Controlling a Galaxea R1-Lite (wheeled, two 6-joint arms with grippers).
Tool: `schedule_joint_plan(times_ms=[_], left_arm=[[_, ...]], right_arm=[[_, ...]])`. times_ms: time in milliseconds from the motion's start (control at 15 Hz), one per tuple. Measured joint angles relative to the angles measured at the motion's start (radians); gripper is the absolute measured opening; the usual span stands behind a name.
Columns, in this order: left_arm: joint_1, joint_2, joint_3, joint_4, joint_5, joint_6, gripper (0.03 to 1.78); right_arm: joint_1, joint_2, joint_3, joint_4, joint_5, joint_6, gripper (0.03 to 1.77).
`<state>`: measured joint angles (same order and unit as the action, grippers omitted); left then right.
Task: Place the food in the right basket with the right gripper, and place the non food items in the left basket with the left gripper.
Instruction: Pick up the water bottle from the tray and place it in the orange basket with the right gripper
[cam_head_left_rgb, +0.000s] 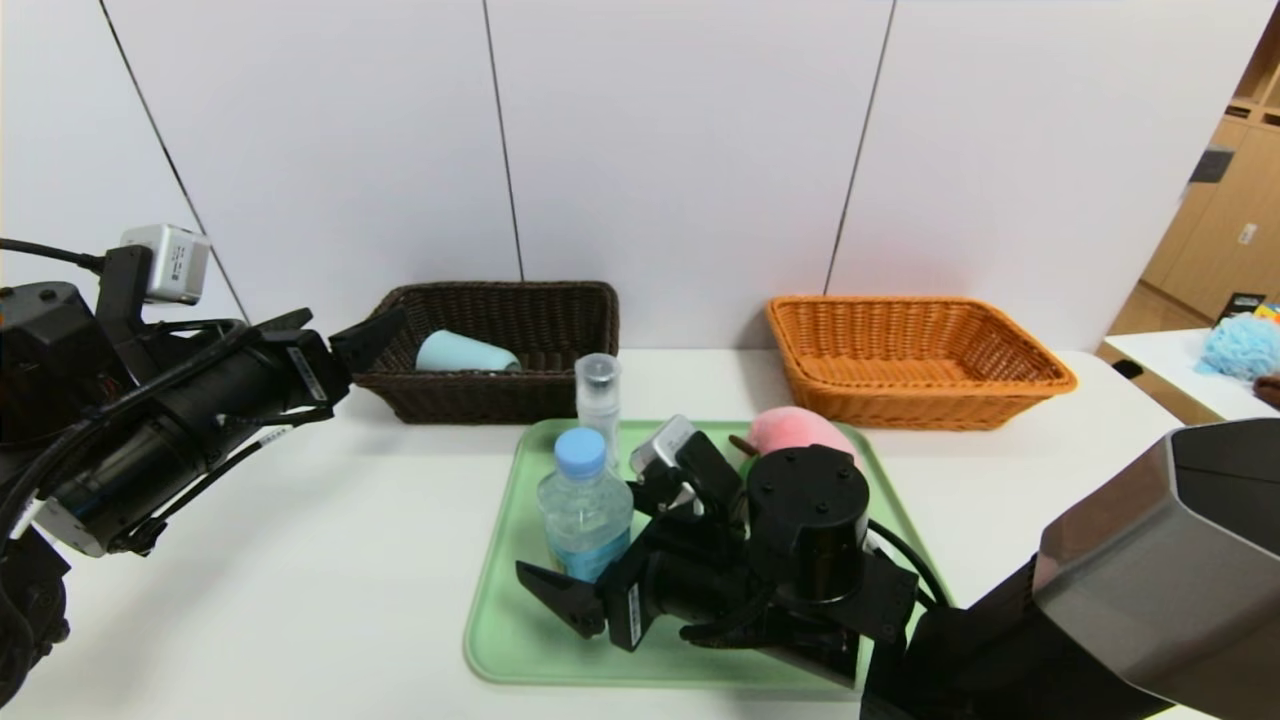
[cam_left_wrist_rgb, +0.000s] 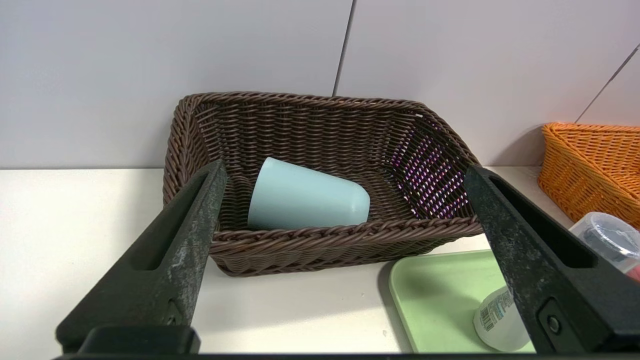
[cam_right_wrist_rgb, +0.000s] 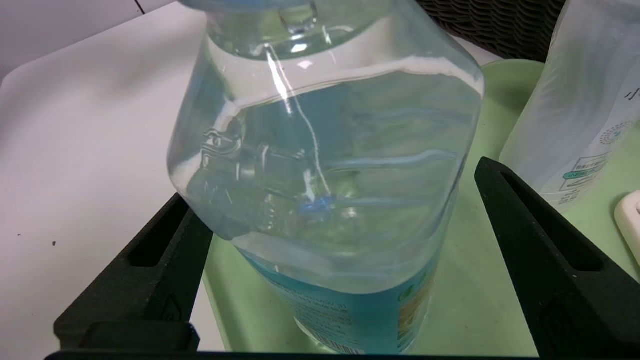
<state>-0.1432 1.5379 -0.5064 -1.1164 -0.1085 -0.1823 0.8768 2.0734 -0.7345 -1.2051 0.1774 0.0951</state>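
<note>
The water bottle (cam_head_left_rgb: 585, 510) stands on the green tray (cam_head_left_rgb: 510, 640), between the fingers of my open right gripper (cam_head_left_rgb: 590, 570) (cam_right_wrist_rgb: 330, 182). One finger is close against the bottle (cam_right_wrist_rgb: 325, 150); the other stands apart from it. The slim clear bottle (cam_head_left_rgb: 598, 395) (cam_right_wrist_rgb: 585, 100) is upright just behind. The pink peach (cam_head_left_rgb: 800, 430) lies at the tray's back right. The blue-grey cup (cam_head_left_rgb: 465, 353) (cam_left_wrist_rgb: 305, 197) lies on its side in the dark basket (cam_head_left_rgb: 560, 300) (cam_left_wrist_rgb: 310, 240). My left gripper (cam_head_left_rgb: 350, 325) (cam_left_wrist_rgb: 345, 170) hangs open and empty before that basket. My right arm hides the peeler.
The orange basket (cam_head_left_rgb: 915, 405) (cam_left_wrist_rgb: 595, 155) sits empty at the back right, against the white wall. A side table (cam_head_left_rgb: 1170, 375) with a blue fluffy thing (cam_head_left_rgb: 1240, 345) stands at the far right. A white rounded piece (cam_right_wrist_rgb: 629, 220) lies beside the slim bottle.
</note>
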Motion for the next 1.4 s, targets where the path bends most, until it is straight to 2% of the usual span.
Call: schedule_joint_plan(times_ms=[800, 1000, 1267, 1400], left_arm=[[-0.001, -0.005, 0.007, 0.000, -0.001, 0.004, 1.69], [-0.001, -0.005, 0.008, 0.000, -0.001, 0.006, 1.69], [-0.001, -0.007, 0.009, 0.000, -0.001, 0.004, 1.69], [-0.001, -0.007, 0.009, 0.000, -0.001, 0.004, 1.69]], right_arm=[[0.000, -0.004, 0.008, -0.001, -0.001, -0.009, 1.70], [0.000, 0.000, -0.003, -0.003, -0.054, -0.016, 1.70], [0.000, -0.001, -0.005, -0.001, -0.064, -0.036, 1.10], [-0.001, -0.004, 0.001, -0.002, -0.065, -0.036, 0.90]])
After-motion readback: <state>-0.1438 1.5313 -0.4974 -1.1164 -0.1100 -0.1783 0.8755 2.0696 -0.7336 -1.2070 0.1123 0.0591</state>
